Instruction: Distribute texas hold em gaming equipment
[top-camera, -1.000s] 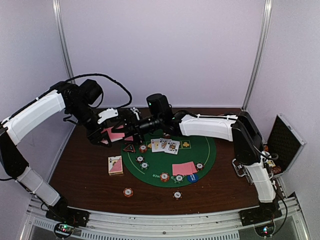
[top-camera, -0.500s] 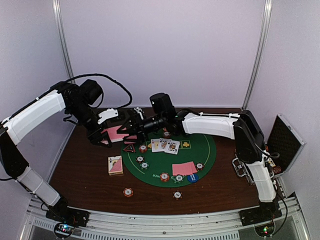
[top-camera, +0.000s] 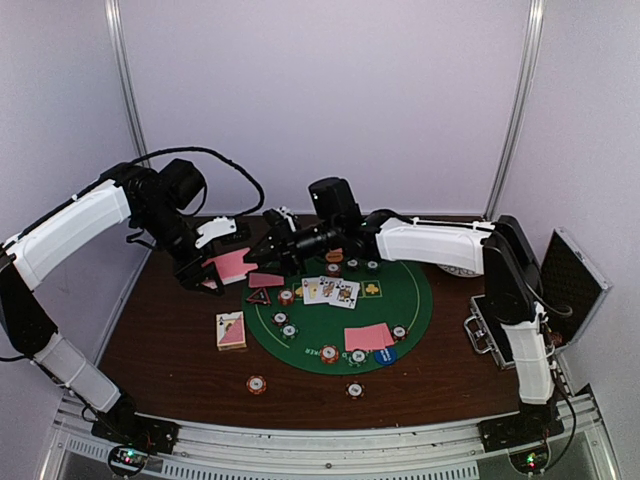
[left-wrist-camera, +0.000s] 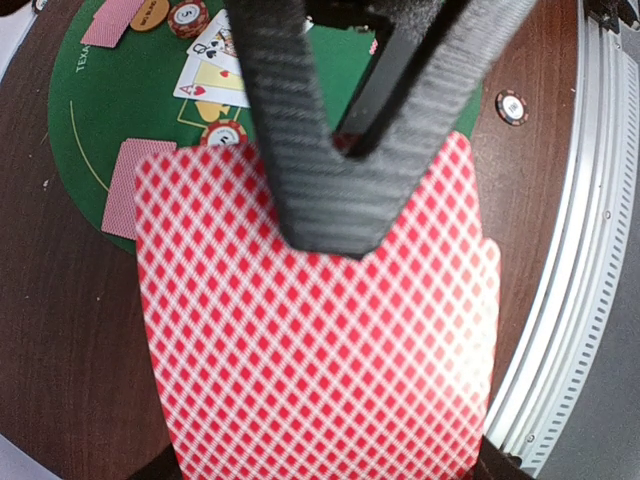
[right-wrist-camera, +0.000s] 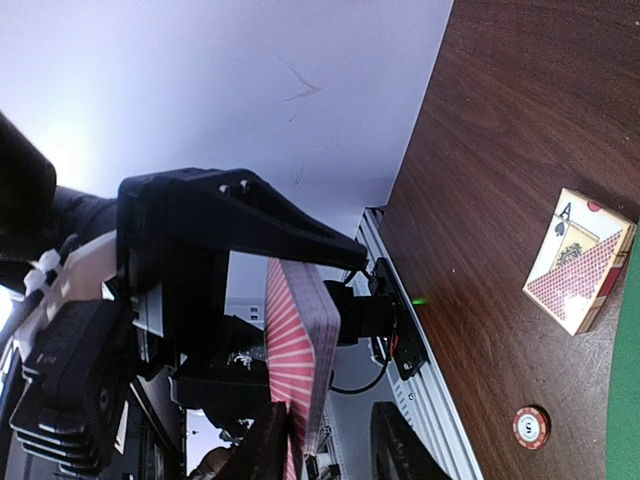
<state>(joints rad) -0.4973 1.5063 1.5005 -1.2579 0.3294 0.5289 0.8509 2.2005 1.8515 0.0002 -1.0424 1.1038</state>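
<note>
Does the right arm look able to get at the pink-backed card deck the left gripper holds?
Likely yes: the right gripper straddles the pink-backed deck, nothing between; the left gripper clamps its other end.

The pink-backed playing cards (left-wrist-camera: 320, 360) look to me like smooth, faintly glossy card stock. The left gripper (left-wrist-camera: 340, 205) has matt black fingers (left-wrist-camera: 285, 110) with fine ribbing. The table (top-camera: 165, 345) reads as dark polished wood and the round mat (top-camera: 405, 300) as matt green felt. At the right edge, the rail (left-wrist-camera: 585, 270) is grooved bare metal.
</note>
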